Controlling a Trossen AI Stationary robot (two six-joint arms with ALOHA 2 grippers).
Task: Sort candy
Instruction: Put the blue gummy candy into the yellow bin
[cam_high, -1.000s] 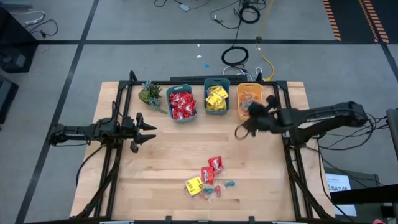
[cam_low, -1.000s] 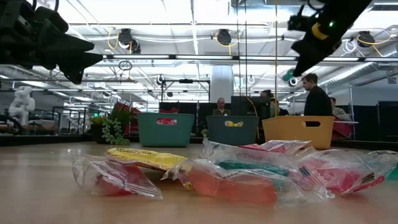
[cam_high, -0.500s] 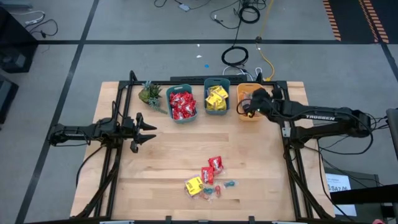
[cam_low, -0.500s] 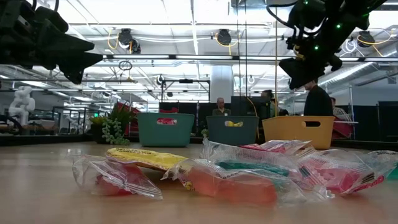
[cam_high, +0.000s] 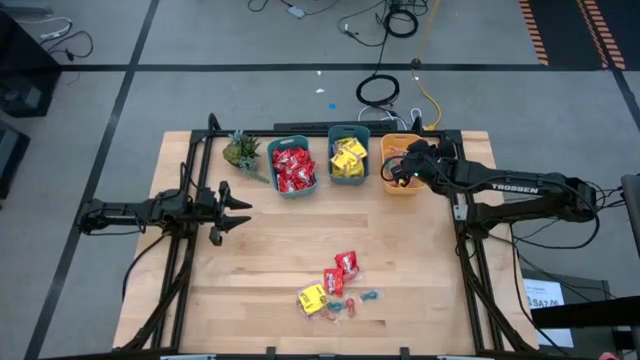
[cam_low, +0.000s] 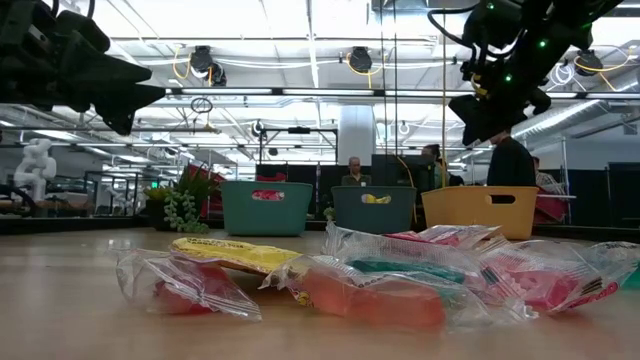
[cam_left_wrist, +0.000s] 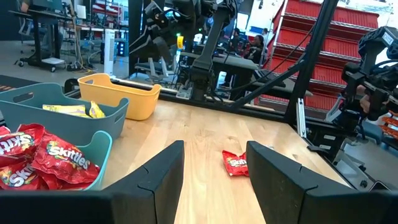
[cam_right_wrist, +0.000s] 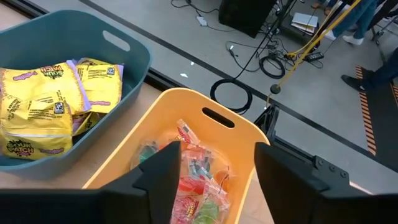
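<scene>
A pile of candy (cam_high: 338, 288), red and yellow packets and small twist-wrapped pieces, lies on the table near its front edge, and it fills the foreground of the low view (cam_low: 380, 275). My right gripper (cam_right_wrist: 214, 180) hangs open above the yellow bin (cam_right_wrist: 205, 134) at the back right, which holds small clear-wrapped sweets. Nothing is between its fingers. My left gripper (cam_left_wrist: 214, 162) waits open and level above the table's left side (cam_high: 238, 208), holding nothing.
Along the far edge stand a teal bin of red packets (cam_high: 292, 168), a teal bin of yellow packets (cam_high: 348, 160) and the yellow bin (cam_high: 400, 165). A small green plant (cam_high: 241, 150) sits left of them. Bare wood lies between bins and pile. People stand beyond the table (cam_low: 510, 150).
My right gripper has swung from above the bare table in front of the yellow bin toward the far edge. It now stands over that bin and has rolled as it went. For the last half second it has kept still.
</scene>
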